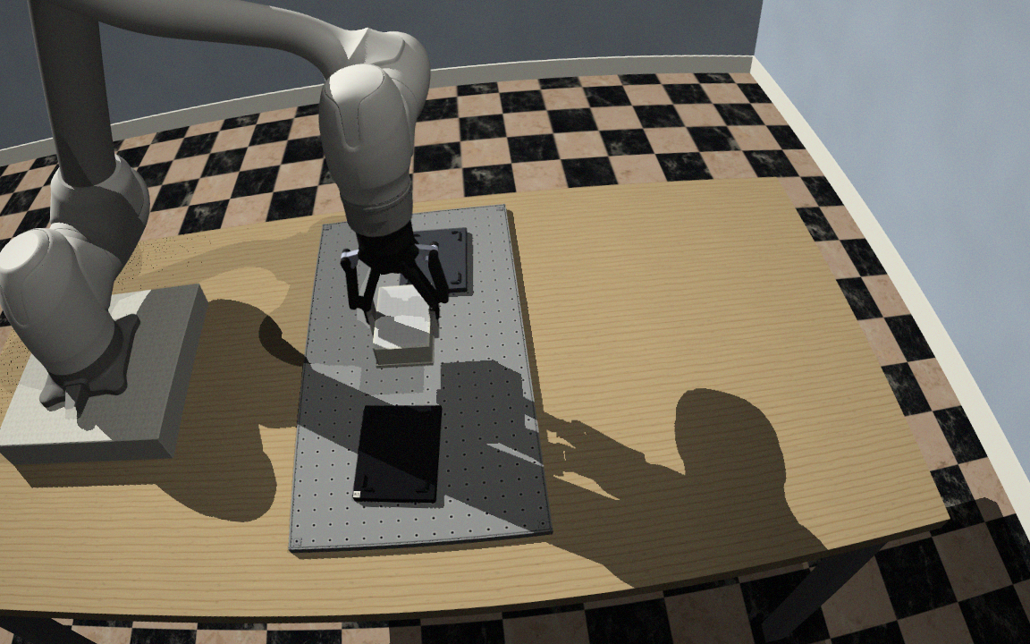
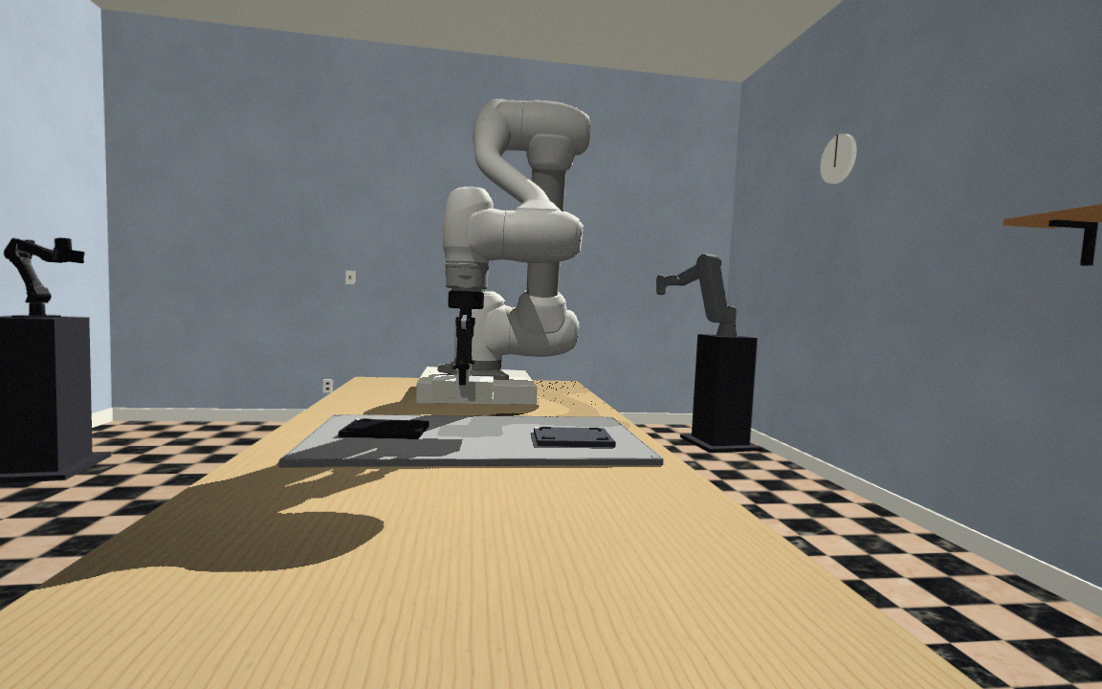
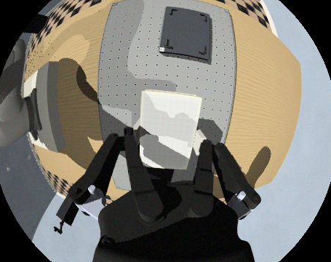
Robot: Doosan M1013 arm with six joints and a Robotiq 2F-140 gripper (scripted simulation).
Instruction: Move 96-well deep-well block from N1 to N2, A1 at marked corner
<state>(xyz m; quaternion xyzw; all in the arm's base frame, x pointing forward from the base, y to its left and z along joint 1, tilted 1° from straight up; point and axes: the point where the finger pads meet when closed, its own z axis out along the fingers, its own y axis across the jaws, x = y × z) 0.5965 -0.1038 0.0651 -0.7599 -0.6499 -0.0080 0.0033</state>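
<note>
My gripper (image 1: 396, 308) is shut on the white deep-well block (image 1: 402, 329) and holds it in the air above the grey perforated baseplate (image 1: 486, 400), between the two nests. The block hangs level, long side along the plate. Nest N1 (image 1: 399, 452), a dark plate in shadow, lies empty at the near end. Nest N2 (image 1: 451, 258) lies at the far end, partly hidden behind my fingers. In the wrist view the block (image 3: 170, 128) sits between my fingers, with N2 (image 3: 187, 34) ahead of it. In the exterior view the gripper (image 2: 462, 375) hangs between N1 (image 2: 384, 426) and N2 (image 2: 573, 436).
The arm's pale base block (image 1: 103, 376) stands on the table beside the baseplate. Two small dark arms on black pedestals (image 2: 33, 393) (image 2: 722, 389) stand on the floor off the table. A wall shelf (image 2: 1086, 213) is far to one side.
</note>
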